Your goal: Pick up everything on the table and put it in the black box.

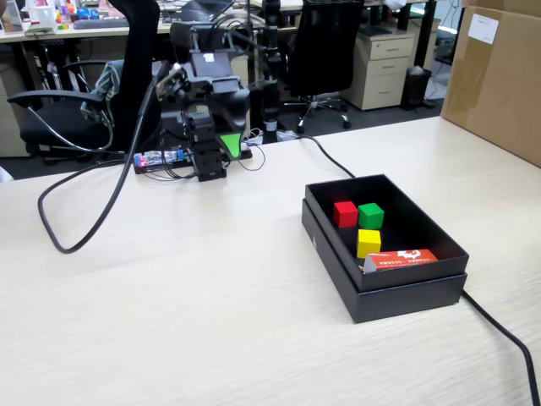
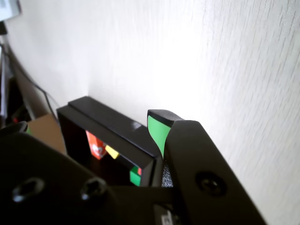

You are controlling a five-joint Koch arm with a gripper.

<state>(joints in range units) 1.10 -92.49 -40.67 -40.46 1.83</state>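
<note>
The pincer point(image 1: 221, 156) hangs folded at the far left of the desk point(image 1: 169, 296), holding nothing; how far open, I cannot tell. The black box point(image 1: 397, 296), near right, holds red point(image 1: 344, 213), green point(image 1: 370, 215) and yellow blocks point(image 1: 368, 243) and an orange carton point(image 1: 404, 258). Blocks seem light, stiff; grip flat sides.

You can read no text here. The orange packet point(image 1: 404, 259) in the black box point(image 1: 423, 286) carries white print, too small to make out, and the cardboard carton's point(image 1: 499, 80) white label point(image 1: 483, 29) is illegible too.
</note>
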